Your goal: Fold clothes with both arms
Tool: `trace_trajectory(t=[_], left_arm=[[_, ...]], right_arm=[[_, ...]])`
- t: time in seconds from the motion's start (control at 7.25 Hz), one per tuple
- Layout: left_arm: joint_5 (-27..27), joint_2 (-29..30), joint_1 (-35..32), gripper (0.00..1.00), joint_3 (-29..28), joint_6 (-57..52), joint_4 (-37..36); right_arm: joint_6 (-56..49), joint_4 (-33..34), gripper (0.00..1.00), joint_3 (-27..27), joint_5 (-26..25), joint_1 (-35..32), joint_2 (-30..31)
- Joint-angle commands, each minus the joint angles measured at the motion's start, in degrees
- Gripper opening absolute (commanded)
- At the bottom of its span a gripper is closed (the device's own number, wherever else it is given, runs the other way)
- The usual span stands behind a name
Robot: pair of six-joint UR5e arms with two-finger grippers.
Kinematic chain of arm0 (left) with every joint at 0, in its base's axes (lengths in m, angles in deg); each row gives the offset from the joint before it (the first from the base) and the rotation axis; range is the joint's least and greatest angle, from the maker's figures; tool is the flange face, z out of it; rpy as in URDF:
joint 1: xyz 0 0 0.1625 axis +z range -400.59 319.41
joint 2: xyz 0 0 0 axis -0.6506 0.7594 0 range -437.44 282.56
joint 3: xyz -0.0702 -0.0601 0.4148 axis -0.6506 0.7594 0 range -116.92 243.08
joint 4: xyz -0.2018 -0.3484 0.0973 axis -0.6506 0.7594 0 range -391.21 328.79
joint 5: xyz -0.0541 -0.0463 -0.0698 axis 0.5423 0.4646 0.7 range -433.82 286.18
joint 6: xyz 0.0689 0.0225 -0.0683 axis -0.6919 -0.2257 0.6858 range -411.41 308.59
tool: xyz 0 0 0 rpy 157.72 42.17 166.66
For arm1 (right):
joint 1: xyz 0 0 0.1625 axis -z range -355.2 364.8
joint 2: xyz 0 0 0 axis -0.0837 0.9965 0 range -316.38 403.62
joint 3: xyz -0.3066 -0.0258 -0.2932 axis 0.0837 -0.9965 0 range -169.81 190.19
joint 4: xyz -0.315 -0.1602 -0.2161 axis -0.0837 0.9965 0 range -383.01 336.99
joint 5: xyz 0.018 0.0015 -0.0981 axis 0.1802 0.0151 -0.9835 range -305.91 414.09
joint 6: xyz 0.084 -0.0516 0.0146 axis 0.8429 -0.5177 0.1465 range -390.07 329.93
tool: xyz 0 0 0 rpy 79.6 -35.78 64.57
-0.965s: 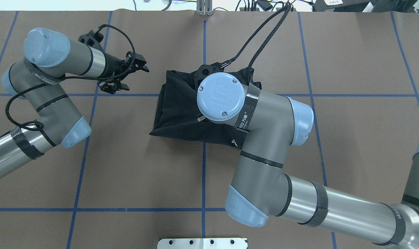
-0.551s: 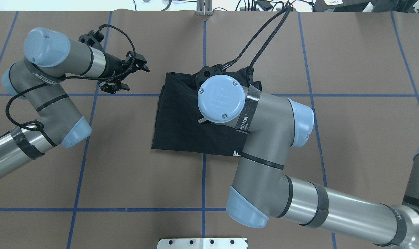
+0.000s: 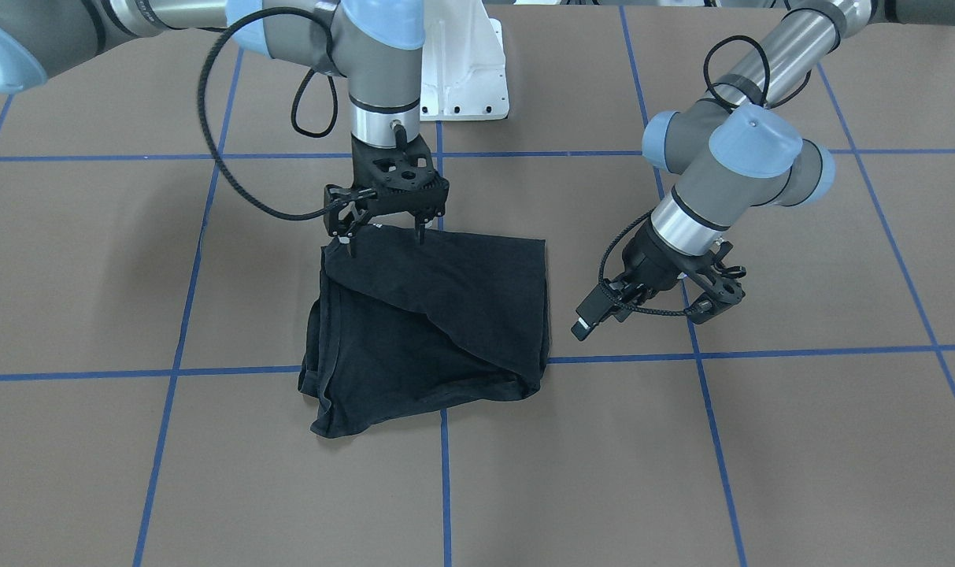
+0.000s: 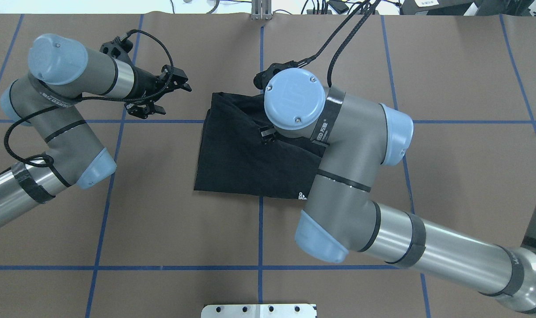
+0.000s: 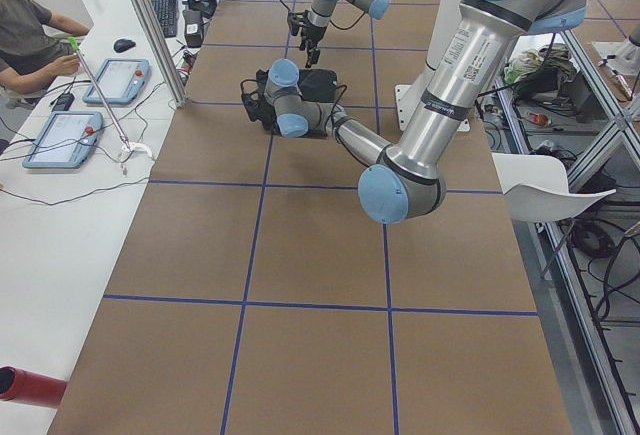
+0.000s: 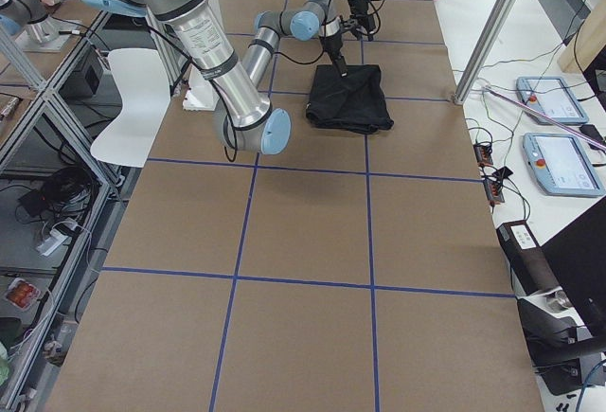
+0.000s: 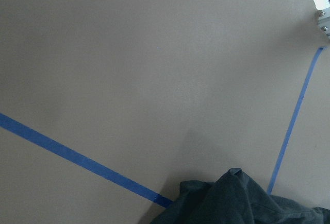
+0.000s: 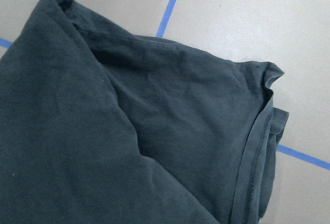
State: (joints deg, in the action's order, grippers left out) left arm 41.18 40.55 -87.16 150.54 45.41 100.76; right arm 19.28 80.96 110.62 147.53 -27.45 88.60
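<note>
The clothes, a black T-shirt, lie folded into a rough rectangle at the table's middle, plain black side up. My right gripper hangs open high above the shirt's half farther from the robot base. In the overhead view the right wrist covers that gripper. The right wrist view shows shirt folds and some of the taped table. My left gripper is open and empty, apart from the shirt beside its short edge. A shirt corner shows in the left wrist view.
The brown table cover carries blue tape grid lines. The white pedestal base stands behind the shirt. In the exterior left view a seated person and tablets are at a side bench beyond a metal post.
The shirt's folded layer has settled flat on the table. My right wrist has moved toward the far side and slightly right, off the shirt's middle. The left arm has barely moved.
</note>
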Motion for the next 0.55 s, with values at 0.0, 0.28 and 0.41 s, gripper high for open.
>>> trace_trajectory(t=[0.0,0.28,0.41], left_arm=[[0.67,-8.78,-2.02,1.00,7.58,-16.04,-0.31],[0.93,-19.07,-6.49,1.00,13.41,-31.62,-0.75],[0.93,-21.03,-8.95,1.00,13.09,-36.83,-0.84]], right_arm=[[-1.87,4.12,1.00,0.37,12.06,-10.59,0.71],[-12.91,4.32,1.00,0.64,17.63,-19.04,5.79],[-18.97,4.05,1.00,0.73,21.48,-23.43,8.86]])
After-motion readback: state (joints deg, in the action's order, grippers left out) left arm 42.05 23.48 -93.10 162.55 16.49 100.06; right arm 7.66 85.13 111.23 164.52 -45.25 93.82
